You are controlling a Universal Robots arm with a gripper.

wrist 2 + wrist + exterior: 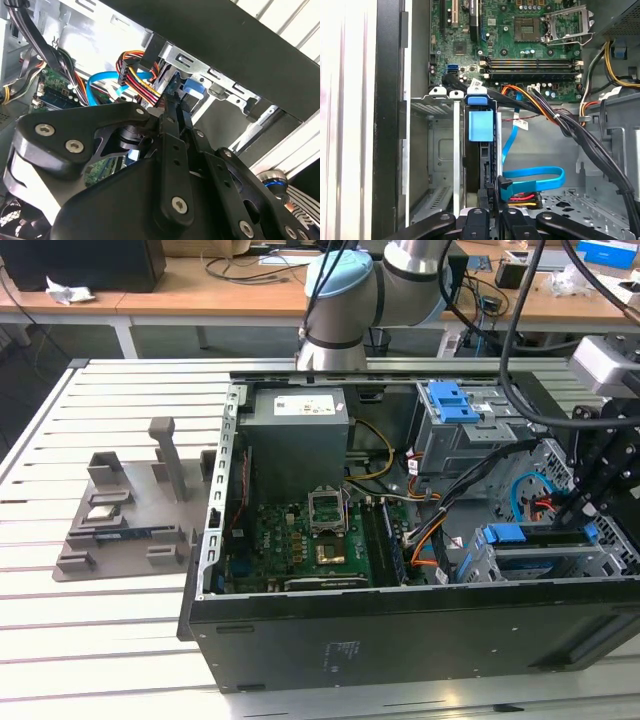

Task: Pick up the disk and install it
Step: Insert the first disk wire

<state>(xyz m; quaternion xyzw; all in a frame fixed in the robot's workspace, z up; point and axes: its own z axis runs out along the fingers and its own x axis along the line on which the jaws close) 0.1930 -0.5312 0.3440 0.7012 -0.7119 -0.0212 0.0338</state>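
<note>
- Nearest, in the first wrist view: gripper (492,220), jaws drawn narrow and pinched, by the look of it, on the near edge of the disk (486,167).
- Same pinch in the second wrist view, with fingertips (172,117) brought nearly together over a thin edge and a blue carrier tab just beyond.
- Standing on edge in a slot of the grey drive bay (435,150), most of its length already inside the slot, blue carrier end toward the motherboard; not possible to tell whether fully seated.
- Judged stiff and dense, fairly heavy for so flat a piece, and sensitive to knocks; smooth metal faces likely slippery.
- Best held across the two long sides on the blue plastic carrier, clear of the label face and the connector end; carrier plastic probably a little springy, so a square, centred hold to avoid twisting in the slot.
- Just beside the slot: flat blue cable (535,176) with a multicoloured power plug, near enough to snag.
- Further in: thick black cable bundle (570,130), then the motherboard (520,30).
- Beyond, in the exterior view: grey power supply (297,430) and a blue latch (452,400) atop the upper cage.
- Farthest: slatted table (100,640) with a grey fixture (120,525), close beside the case.
</note>
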